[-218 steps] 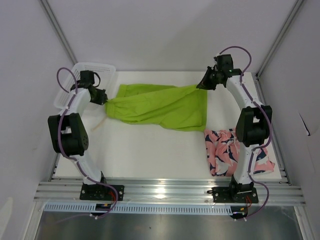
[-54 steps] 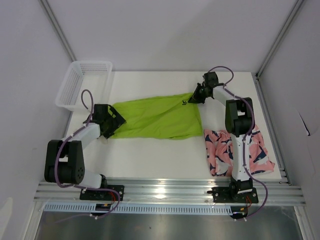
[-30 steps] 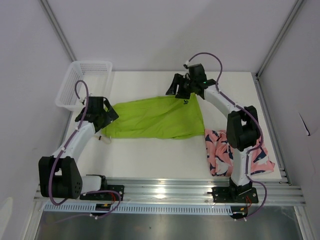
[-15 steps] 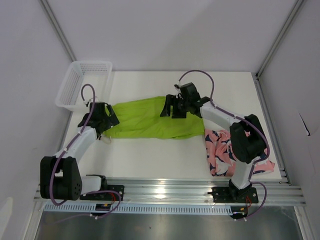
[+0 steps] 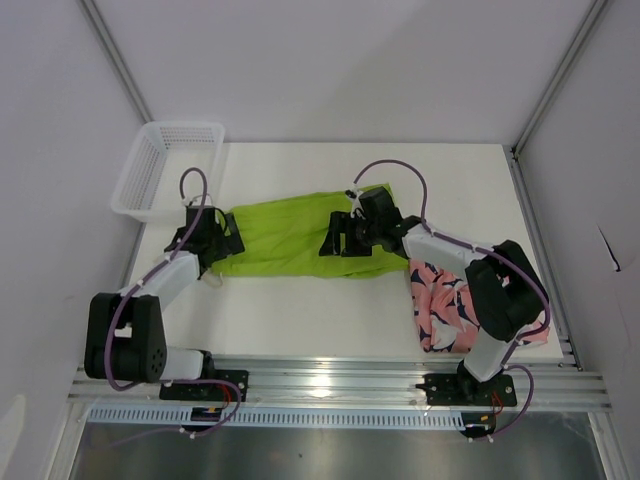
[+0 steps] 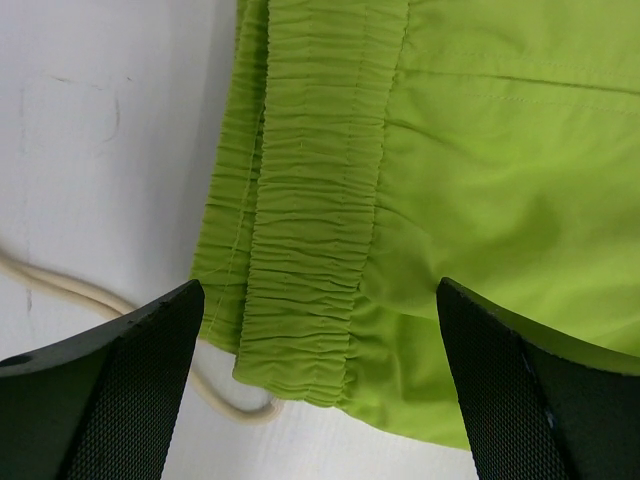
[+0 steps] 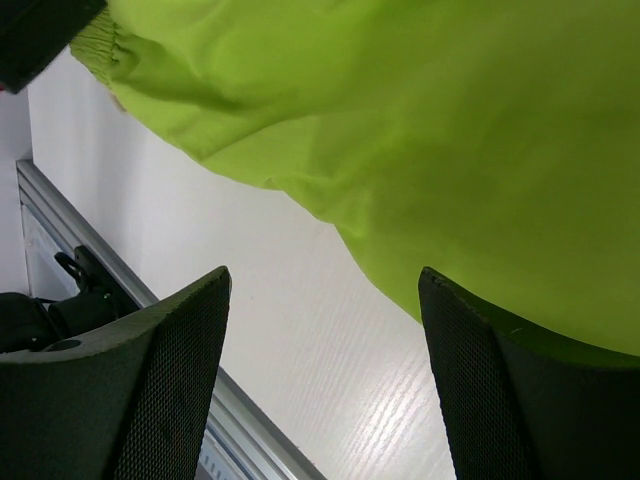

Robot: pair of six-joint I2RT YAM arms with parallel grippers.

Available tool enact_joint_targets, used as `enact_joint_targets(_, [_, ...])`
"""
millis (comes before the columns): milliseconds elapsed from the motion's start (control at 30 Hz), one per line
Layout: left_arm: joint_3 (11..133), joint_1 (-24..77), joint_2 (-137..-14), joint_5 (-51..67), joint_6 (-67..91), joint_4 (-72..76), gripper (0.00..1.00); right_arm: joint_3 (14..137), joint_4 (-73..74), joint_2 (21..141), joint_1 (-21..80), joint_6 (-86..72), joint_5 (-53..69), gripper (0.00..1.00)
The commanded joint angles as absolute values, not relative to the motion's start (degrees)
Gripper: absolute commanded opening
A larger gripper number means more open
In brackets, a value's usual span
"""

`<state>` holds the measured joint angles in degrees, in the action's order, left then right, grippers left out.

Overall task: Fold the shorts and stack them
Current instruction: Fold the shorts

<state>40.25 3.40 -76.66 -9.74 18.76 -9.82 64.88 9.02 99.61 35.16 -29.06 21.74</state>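
Two arms are reaching out over the white tabletop (image 5: 300,310). The left arm (image 5: 150,290) is folding back at its elbow near the front edge. From there it is stretching away toward the far side. The left pincer (image 6: 318,300) is hanging at the left end of the lime green shorts (image 5: 285,238). Its two black fingers (image 6: 120,390) are spreading wide apart and are gripping nothing. The crinkly waistband (image 6: 310,220) is lying between them. A thin cream cord (image 6: 60,283) is trailing on the tabletop just beside the waistband. I cannot tell if the fingers are touching the cloth.

The right arm (image 5: 450,245) is going up from its base and bending at the elbow over the pink shorts (image 5: 440,300). Its long front part is stretching out to the left, low over the tabletop. The right pincer (image 7: 320,290) is sitting over the middle of the lime green shorts, near their front edge. Its fingers are wide apart too, and they are gripping nothing. In the right wrist view, the edge of the green cloth and some bare tabletop are showing between them.

The lime green shorts are lying flat across the middle of the tabletop, from one pincer past the other. The pink shorts are lying in a bunch near the right front corner, partly under the right arm. They are just beside the right end of the green pair. A white basket (image 5: 135,185) is sitting at the far left corner, apart from both pairs.
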Motion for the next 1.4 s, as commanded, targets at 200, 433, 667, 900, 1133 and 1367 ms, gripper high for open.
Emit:
enact_joint_targets(200, [42.6,3.5,-83.2,-9.0,14.1,-8.2,0.99,63.9,4.8,95.4,36.3,-30.2,23.5,0.78])
enact_joint_targets(433, [40.8,3.4,-80.0,-15.7,15.8,-8.2,0.99,63.5,4.2,95.7,36.5,-30.5,24.2,0.78])
enact_joint_targets(667, [40.8,3.0,-79.4,-18.0,15.9,-9.2,0.99,63.5,4.0,96.1,36.5,-30.8,25.1,0.77])
enact_joint_targets(900, [41.7,2.3,-83.1,-16.5,15.2,-9.2,0.99,63.4,3.6,96.0,36.5,-30.9,25.7,0.77])
enact_joint_targets(1133, [42.9,2.3,-86.2,-9.7,13.4,-8.0,0.99,63.4,3.4,96.0,36.5,-31.2,26.4,0.77])
enact_joint_targets(1367, [43.3,3.2,-86.8,-8.7,13.0,-8.4,0.95,63.5,3.4,96.3,36.5,-31.0,26.1,0.77])
